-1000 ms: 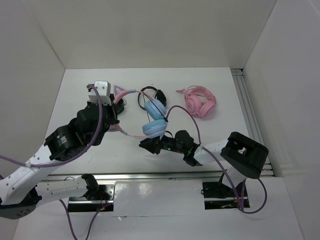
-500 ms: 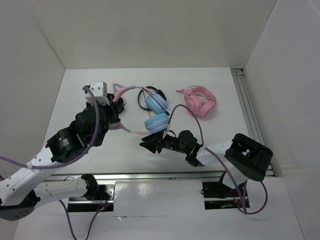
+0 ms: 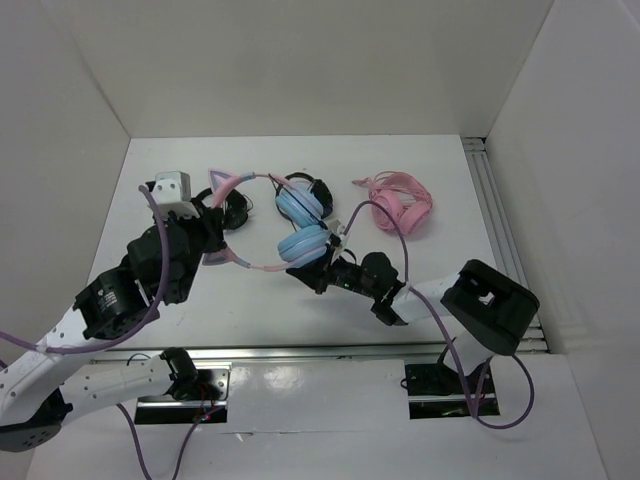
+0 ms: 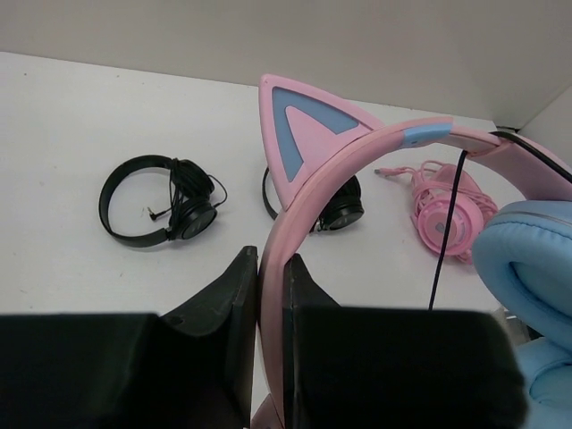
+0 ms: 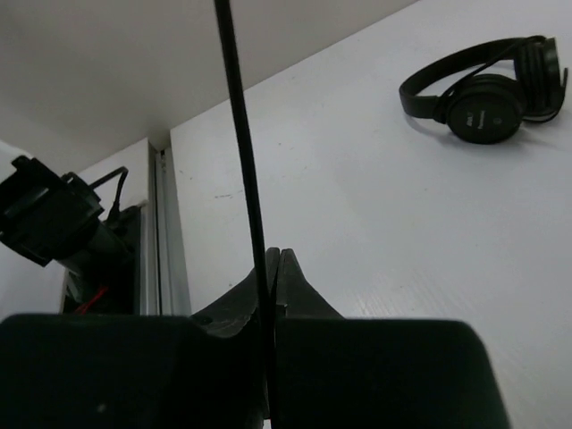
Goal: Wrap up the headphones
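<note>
Headphones [image 3: 303, 243] pinched in two places. Left claw [image 4: 271, 268] clenched on the thin pink headband [image 4: 357, 152], just below one cat ear [image 4: 299, 134], with a light blue ear cup [image 4: 527, 259] hanging at the right edge of that wrist view. Right claw [image 5: 271, 261] clamped tight on the thin black cable [image 5: 239, 125], running straight up out of the fingers. Seen from above, left claw [image 3: 212, 245] shifted further left than a second ago, taking headband and cat ear along toward the left wall. Both blue cups drawn slightly left and back with it. Right claw [image 3: 318, 272] now closer under the nearer cup. Beyond, unmoved on the white surface [image 3: 450, 170]: small black headphones [image 4: 170, 210], a second black pair [image 4: 335, 210] just behind the headband, and pink headphones [image 3: 400, 208] well apart to the right.
</note>
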Controlling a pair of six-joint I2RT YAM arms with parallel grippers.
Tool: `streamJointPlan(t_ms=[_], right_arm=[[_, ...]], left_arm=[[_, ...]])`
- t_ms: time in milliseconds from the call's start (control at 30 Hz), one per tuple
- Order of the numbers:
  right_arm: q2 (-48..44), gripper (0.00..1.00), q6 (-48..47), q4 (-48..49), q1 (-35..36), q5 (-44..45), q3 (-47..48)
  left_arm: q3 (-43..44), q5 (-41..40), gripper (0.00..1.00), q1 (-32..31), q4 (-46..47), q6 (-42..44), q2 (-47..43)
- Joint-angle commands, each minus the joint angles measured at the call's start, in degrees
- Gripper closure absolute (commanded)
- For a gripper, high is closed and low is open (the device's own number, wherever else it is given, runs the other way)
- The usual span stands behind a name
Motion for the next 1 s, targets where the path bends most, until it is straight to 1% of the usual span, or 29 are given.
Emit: streamJointPlan(t_ms=[0, 33, 67, 100, 133, 167, 200, 233, 300, 367, 433, 467, 533, 567, 600, 633, 733, 900, 967], right_arm=[[-4.25, 1.00, -0.32, -3.27, 0.19, 3.11, 1.35], [-6.02, 1.00, -3.81, -11.92, 0.19, 5.40, 4.05], [-7.78, 1.00, -5.58, -16.10, 0.19, 10.90, 5.21], [-11.71, 1.00, -7.25, -19.97, 0.19, 14.26, 6.18], [-13.84, 1.00, -8.84, -26.27, 0.19, 17.60, 6.97], [-15.86, 1.00, -10.33, -29.03, -0.42, 20.59, 8.03], [-19.88, 1.00, -12.87, -31.84, -0.43, 25.76, 8.73], [-21.66, 1.00, -13.85, -37.70, -0.43, 28.51, 9.52], [-24.66, 1.00, -16.31, -43.18, -1.04, 34.04, 12.07], [-28.26, 1.00, -17.02, -49.76, -2.27, 37.13, 13.39], [-31.59, 1.00, -17.55, -53.04, -2.80, 40.64, 13.92], [-32.66, 1.00, -17.55, -56.19, -4.37, 41.88, 13.92], [-36.16, 1.00, -17.55, -59.45, -6.22, 45.21, 14.45], [-37.49, 1.00, -17.55, -62.34, -6.75, 46.10, 15.23], [-38.81, 1.00, -17.03, -63.50, -6.76, 49.33, 16.03], [-41.17, 1.00, -16.50, -64.47, -6.76, 50.76, 16.56], [-43.65, 1.00, -15.36, -68.16, -6.76, 51.30, 19.80], [-42.95, 1.00, -16.23, -76.15, -6.76, 51.91, 27.88], [-42.95, 1.00, -16.85, -76.78, -6.76, 51.91, 27.90]], left_arm=[[2.68, -6.65, 1.00, 0.77, 17.62, -6.45, -2.91], [2.68, -4.82, 1.00, 0.77, 18.13, -5.40, -2.91], [3.20, -4.02, 1.00, 0.77, 18.14, -4.78, -2.91], [3.21, -3.23, 1.00, 0.77, 18.14, -4.77, -2.30], [3.82, -2.53, 1.00, 0.77, 17.18, -4.77, -2.29], [3.82, -2.52, 1.00, 0.77, 16.04, -5.29, -2.29], [3.82, -2.52, 1.00, 0.77, 16.03, -5.91, -2.29], [2.69, -2.52, 1.00, 0.77, 16.03, -5.91, -2.82], [1.46, -2.52, 1.00, 0.77, 17.43, -6.70, -3.60], [0.67, -3.13, 1.00, 0.77, 17.96, -7.31, -3.61], [0.66, -2.35, 1.00, 0.77, 18.66, -7.84, -3.61], [1.27, -1.56, 1.00, 0.77, 18.67, -7.85, -3.61], [1.88, -0.24, 1.00, 0.77, 18.67, -8.37, -1.68], [1.89, 0.37, 1.00, 0.77, 19.19, -8.37, -1.68], [2.59, 1.25, 1.00, 0.77, 19.19, -8.98, -0.81], [2.59, 1.26, 1.00, 0.77, 19.80, -9.60, -0.10], [2.59, 1.96, 1.00, 0.77, 21.03, -10.13, -0.10], [1.98, 2.58, 1.00, 0.77, 21.65, -12.06, -0.62], [1.46, 1.97, 1.00, 0.77, 22.18, -12.85, -1.32]])
